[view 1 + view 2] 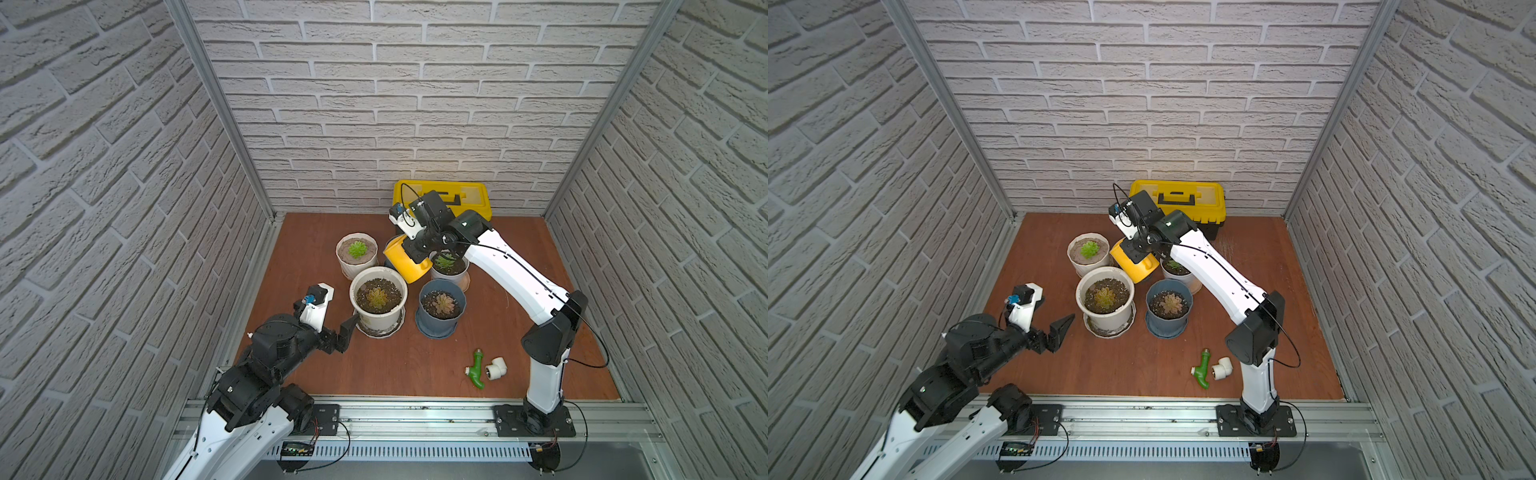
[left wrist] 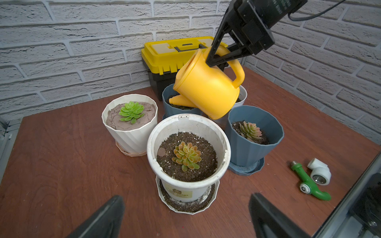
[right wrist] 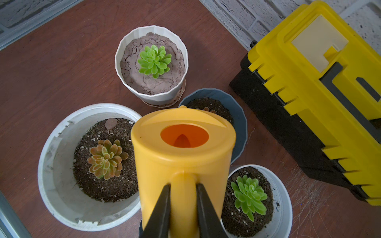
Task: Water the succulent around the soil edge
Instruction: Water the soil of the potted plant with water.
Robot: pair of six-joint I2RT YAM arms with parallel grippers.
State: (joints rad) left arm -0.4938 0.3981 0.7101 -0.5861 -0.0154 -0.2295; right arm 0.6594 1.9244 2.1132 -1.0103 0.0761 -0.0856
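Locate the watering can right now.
In both top views, watering can hangs tilted in right gripper at back-centre, spout over rear blue pot, before yellow toolbox.

Reddish-brown wooden tabletop (image 1: 374, 365) carrying five pots, a toolbox and two pipe fittings.
A yellow-and-black toolbox (image 1: 469, 195) stands at the back edge against the brick wall. In front of it five pots cluster close together: a cream ribbed pot (image 1: 353, 270), a large white pot (image 1: 374, 320) on a soil-strewn saucer (image 2: 185, 207), a front blue pot (image 1: 430, 318) on its blue saucer (image 2: 246, 170), a rear blue pot (image 2: 171, 107) and a small white pot (image 3: 286, 195). Near the front right, well apart from the pots, a green pipe fitting (image 1: 477, 369) and a white elbow fitting (image 1: 497, 367) lie just beside each other.
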